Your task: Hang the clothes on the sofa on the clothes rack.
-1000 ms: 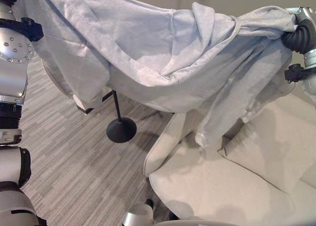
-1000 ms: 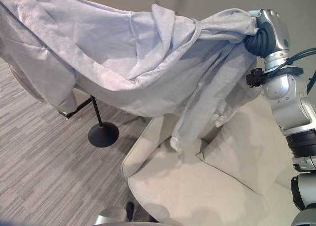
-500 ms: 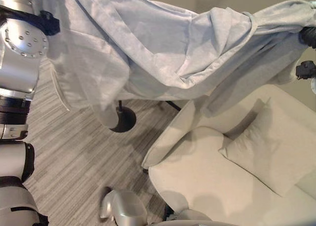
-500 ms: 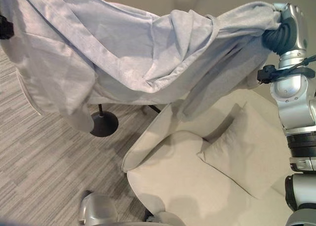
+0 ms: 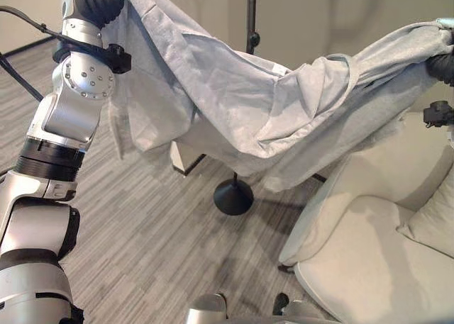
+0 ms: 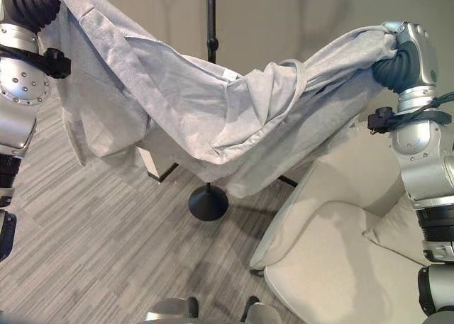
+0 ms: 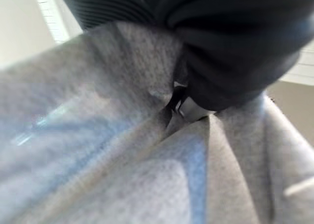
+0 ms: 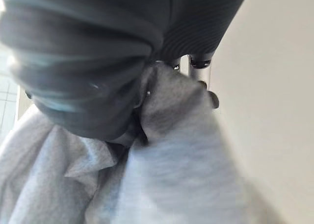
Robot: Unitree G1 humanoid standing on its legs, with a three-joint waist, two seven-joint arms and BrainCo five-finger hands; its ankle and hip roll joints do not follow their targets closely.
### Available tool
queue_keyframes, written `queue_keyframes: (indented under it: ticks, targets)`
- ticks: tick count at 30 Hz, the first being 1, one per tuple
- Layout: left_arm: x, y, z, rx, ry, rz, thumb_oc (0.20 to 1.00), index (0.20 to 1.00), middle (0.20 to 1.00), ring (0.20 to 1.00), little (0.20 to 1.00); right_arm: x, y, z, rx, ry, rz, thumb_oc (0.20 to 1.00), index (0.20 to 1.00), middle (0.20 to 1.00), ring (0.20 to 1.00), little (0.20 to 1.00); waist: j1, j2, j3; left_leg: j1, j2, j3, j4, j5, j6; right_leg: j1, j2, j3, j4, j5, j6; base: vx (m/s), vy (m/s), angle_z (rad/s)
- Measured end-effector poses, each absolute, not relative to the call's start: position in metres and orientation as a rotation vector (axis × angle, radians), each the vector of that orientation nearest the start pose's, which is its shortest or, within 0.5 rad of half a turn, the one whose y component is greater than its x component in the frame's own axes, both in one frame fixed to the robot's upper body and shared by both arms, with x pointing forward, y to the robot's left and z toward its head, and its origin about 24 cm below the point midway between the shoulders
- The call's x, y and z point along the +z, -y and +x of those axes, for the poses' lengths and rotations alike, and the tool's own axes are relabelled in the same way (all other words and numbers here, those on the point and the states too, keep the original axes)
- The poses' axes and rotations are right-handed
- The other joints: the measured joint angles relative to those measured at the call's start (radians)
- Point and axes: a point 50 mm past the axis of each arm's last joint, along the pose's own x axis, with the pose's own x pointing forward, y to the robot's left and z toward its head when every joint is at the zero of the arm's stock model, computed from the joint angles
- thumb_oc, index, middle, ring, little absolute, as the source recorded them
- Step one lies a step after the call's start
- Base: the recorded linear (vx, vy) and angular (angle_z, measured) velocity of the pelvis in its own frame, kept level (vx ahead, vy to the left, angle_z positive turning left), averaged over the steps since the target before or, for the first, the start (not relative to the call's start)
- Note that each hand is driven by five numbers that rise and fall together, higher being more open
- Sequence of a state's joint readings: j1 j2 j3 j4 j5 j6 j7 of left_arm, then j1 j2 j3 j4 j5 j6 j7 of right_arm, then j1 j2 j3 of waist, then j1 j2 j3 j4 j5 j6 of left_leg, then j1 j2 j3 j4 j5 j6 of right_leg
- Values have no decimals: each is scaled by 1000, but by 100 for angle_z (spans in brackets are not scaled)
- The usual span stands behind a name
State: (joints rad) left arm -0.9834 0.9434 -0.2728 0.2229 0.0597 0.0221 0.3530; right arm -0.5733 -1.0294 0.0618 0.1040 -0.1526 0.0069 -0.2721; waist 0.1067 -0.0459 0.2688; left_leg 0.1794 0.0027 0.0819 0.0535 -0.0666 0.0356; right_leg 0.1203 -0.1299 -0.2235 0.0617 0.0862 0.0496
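Observation:
A large light-grey garment [image 5: 234, 104] hangs stretched in the air between my two raised arms, sagging in the middle. My left hand [image 7: 188, 106] is at the upper left of the eye views, shut on one bunched end of the cloth. At the upper right, my right hand [image 8: 198, 71] curls its fingers round the other end. The black clothes rack stands behind the garment: its pole [image 5: 251, 12] rises above the cloth and its round base [image 5: 233, 196] sits on the floor below. The garment's low edge hangs in front of the pole, clear of the sofa [image 5: 369, 267].
The cream sofa with a cushion [image 5: 434, 221] takes up the lower right. A striped grey carpet [image 5: 142, 246] covers the floor to the left and front of the rack base. A plain wall [image 6: 298, 19] stands behind the rack.
The camera has swung left, so the sofa sits further right and the rack pole has come into sight. The garment's hanging tail has lifted off the sofa and the cloth is stretched less widely.

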Motion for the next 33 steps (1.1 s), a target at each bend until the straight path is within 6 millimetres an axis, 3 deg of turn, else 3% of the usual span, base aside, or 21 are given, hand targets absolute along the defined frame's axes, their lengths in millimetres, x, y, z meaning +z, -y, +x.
queue_keyframes:
  ticks: [5, 12, 29, 33]
  targets:
    - [351, -239, 323, 430, 828, 931, 200, 200, 200, 200, 200, 294, 280, 305, -411, 631, -1099, 200, 200, 200, 200, 200, 6, -49, -27, 0, 5, 0, -5, 2, -22, 70, 15, 20, -143, 12, 18, 1, -56, 9]
    - [352, -238, 322, 422, 841, 933, 200, 200, 200, 200, 200, 295, 281, 307, -409, 635, -1087, 200, 200, 200, 200, 200, 9, -60, -27, -11, 28, 5, 0, 1, -49, 70, 36, 20, -148, 13, 14, -3, -58, -3]
    - [358, -234, 316, 422, 879, 920, 200, 200, 200, 200, 200, 302, 286, 303, -442, 653, -1067, 200, 200, 200, 200, 200, 0, -64, -30, -64, 37, -30, 32, 0, -50, 53, 44, 3, -149, 14, 11, 44, -58, 6]
    - [358, -228, 316, 400, 896, 905, 200, 200, 200, 200, 200, 304, 278, 301, -421, 686, -1055, 200, 200, 200, 200, 200, -2, -63, -29, -81, 48, -46, 83, -11, -67, 68, 55, -11, -149, 6, -1, 26, -26, 19]
